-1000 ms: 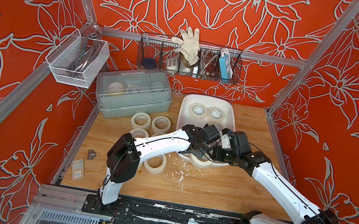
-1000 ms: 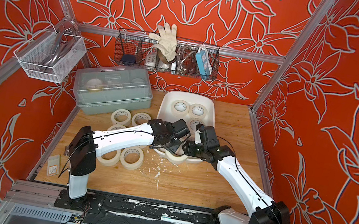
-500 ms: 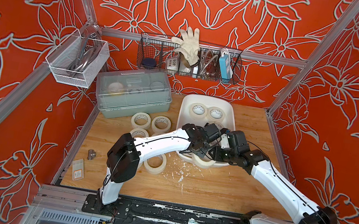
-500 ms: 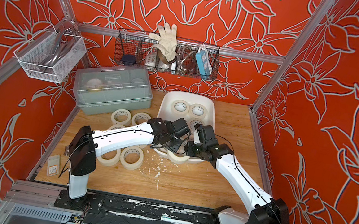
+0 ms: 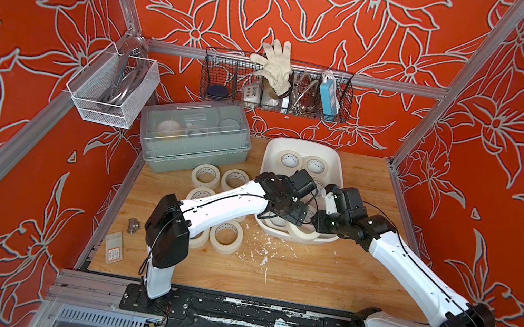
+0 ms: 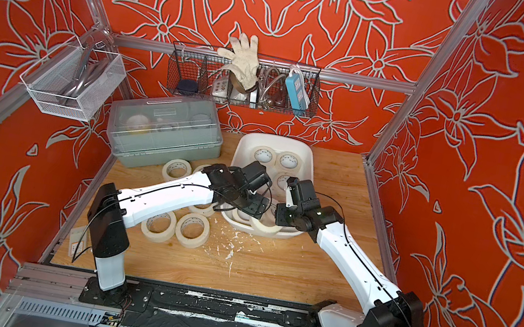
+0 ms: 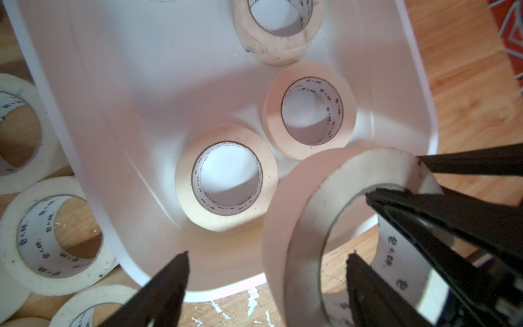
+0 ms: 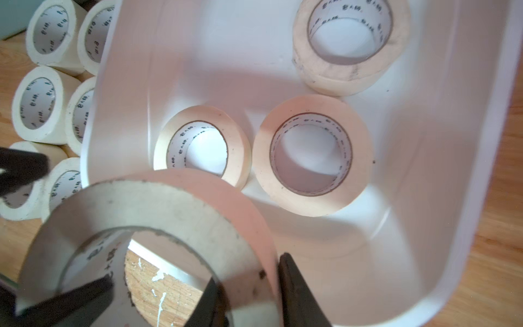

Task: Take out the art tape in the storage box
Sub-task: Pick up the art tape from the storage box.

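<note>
1. While both arms meet over the 6 o'clock end of the storage box (image 5: pixel 303 145), you have 1 ring of art tape, the held roll (image 5: pixel 305 232), raised and tilted above the near rim instead of lying on the floor.
2. Your right gripper (image 8: pixel 249 271) is clamped on that roll's wall, with 1 finger through the core and 1 outside. A ring offers little purchase except its thin wall, which is likely why it is pinched this way.
3. Your left gripper (image 7: pixel 267 260) has its jaws spread wide apart. They straddle the same wall without pressing it, so I judge the right arm alone carries the load.
4. Toward 12 o'clock, 3 flat rolls (image 8: pixel 311 158) lie on the box floor, so the job is only partly done.
5. At 9 o'clock of the box, the rolls still to be loaded sit clustered on the wooden table (image 5: pixel 305 281), probably grouped there to keep them within the left arm's reach.
6. Before you swing away, lift the roll clear of the rim. The left fingers stand close enough to snag it.
</note>
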